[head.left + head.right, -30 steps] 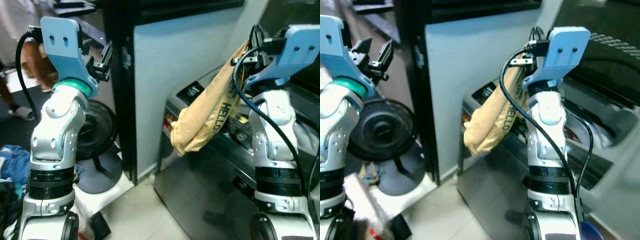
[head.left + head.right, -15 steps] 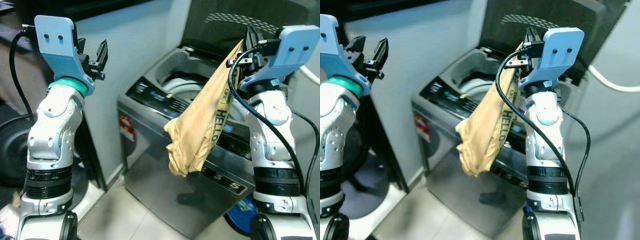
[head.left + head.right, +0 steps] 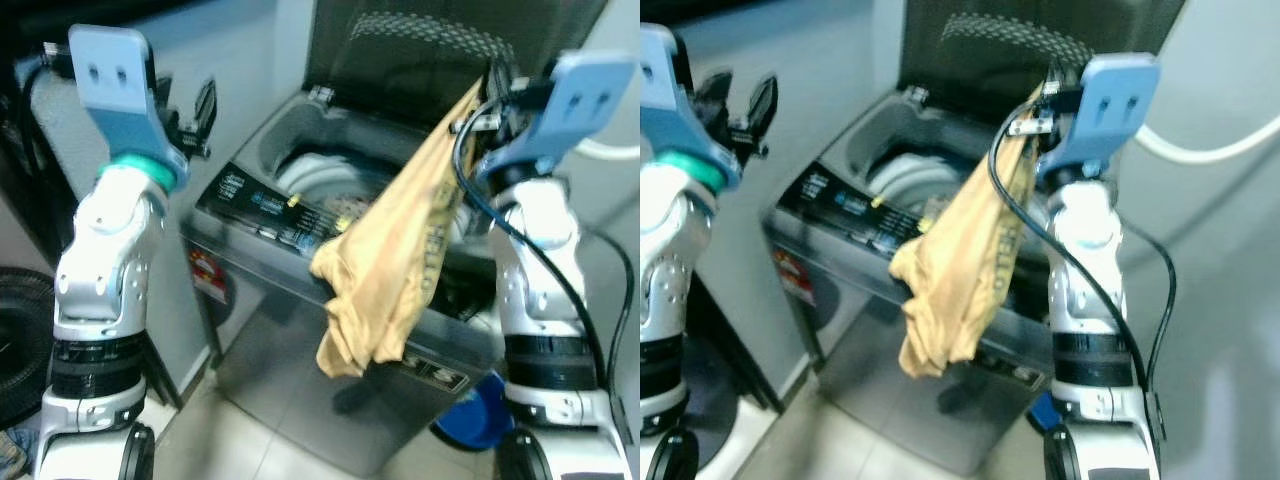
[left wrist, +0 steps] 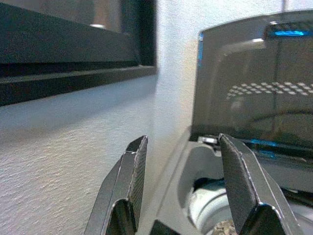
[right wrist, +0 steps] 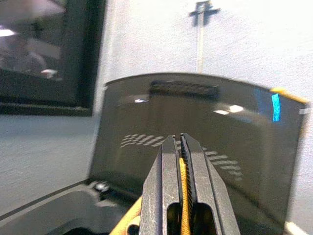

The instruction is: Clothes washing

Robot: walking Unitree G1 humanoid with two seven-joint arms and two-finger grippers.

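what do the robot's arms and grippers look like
Both arms are jointed silver-white segments with black ribbed bands near the base. Each wrist carries a light-blue plate with two small holes; the left one sits on a teal ring. Black cables loop along both. The left gripper and right gripper each have two long black fingers.

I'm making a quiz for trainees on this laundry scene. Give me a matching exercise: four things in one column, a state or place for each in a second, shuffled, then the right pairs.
Things:
1. left hand
2. right hand
3. washing machine lid
4. yellow garment

States or places:
A. raised open at the back of the machine
B. hanging down in front of the machine's control panel
C. fingers spread apart, holding nothing
D. fingers closed on yellow cloth

Pairs: 1-C, 2-D, 3-A, 4-B
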